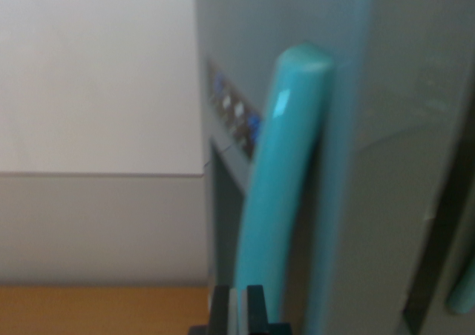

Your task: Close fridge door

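A grey toy fridge fills the right half of the wrist view, blurred and very close. Its door [393, 164] carries a long teal handle [278, 194] that runs from the top centre down to the bottom edge. Behind the handle, a row of small blue and white buttons [234, 112] sits on the fridge body, with a dark opening [223, 223] below it. My gripper [237, 310] shows only as two dark fingertips pressed together at the bottom edge, just to the left of the handle's lower end. Nothing is between them.
A wooden tabletop [96, 309] lies at the lower left. Behind it is a wall, white above [96, 75] and grey below. A second teal handle [464, 294] peeks in at the bottom right, beside a dark gap.
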Robot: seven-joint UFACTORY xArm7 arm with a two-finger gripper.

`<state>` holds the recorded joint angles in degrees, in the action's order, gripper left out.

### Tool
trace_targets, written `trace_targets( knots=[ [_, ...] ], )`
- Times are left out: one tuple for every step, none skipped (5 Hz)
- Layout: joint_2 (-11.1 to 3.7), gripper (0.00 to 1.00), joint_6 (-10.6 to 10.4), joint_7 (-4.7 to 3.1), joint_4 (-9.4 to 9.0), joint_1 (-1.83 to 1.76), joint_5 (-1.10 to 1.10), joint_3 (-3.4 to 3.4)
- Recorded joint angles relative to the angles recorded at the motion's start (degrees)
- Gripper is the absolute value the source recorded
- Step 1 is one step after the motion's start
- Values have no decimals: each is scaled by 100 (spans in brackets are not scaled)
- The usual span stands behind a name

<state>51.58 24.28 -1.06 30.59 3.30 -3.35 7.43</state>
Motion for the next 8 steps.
trace_targets(
  knots=[
    [0, 100, 0, 0, 0, 0, 0, 0],
    [-256, 100, -1, 0, 119, 0, 0, 38],
    [-256, 100, -1, 0, 119, 0, 0, 38],
    [-527, 100, -2, 0, 303, 0, 0, 41],
    [-527, 100, -2, 0, 303, 0, 0, 41],
    [-783, 100, -3, 0, 478, 0, 0, 39],
    [-783, 100, -3, 0, 478, 0, 0, 39],
    [-1065, 100, -5, 0, 653, 0, 0, -16]
  ],
)
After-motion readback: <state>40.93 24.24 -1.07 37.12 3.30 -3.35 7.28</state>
